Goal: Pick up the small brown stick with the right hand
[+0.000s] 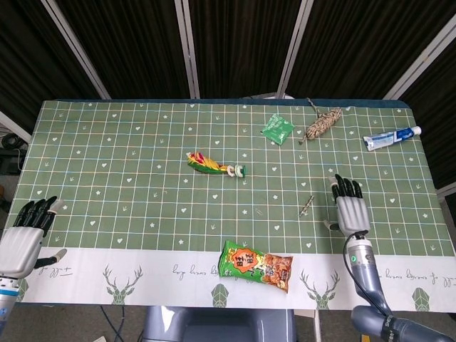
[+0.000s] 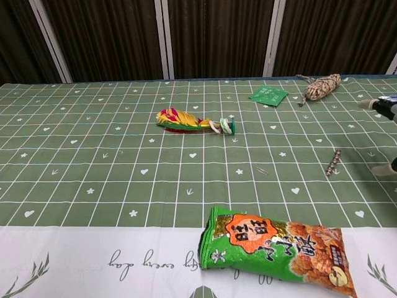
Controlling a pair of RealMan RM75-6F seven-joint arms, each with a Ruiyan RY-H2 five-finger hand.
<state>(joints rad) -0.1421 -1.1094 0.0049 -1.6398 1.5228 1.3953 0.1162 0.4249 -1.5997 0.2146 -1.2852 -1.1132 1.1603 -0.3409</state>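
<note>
Right hand (image 1: 350, 210) moves low over the table (image 1: 128, 185), fingers extended and slightly apart, holding nothing, just right of the small brown stick (image 1: 306, 205). The stick lies on the green cloth, long axis running from near-left to far-right. The snack bag (image 2: 279, 251) bears Chinese characters.

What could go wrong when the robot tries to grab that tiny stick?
The small thin brown stick lies flat on the green checked tablecloth, so the right hand and its fingers may slide over it or flick it away. They might also bunch the cloth.
</note>
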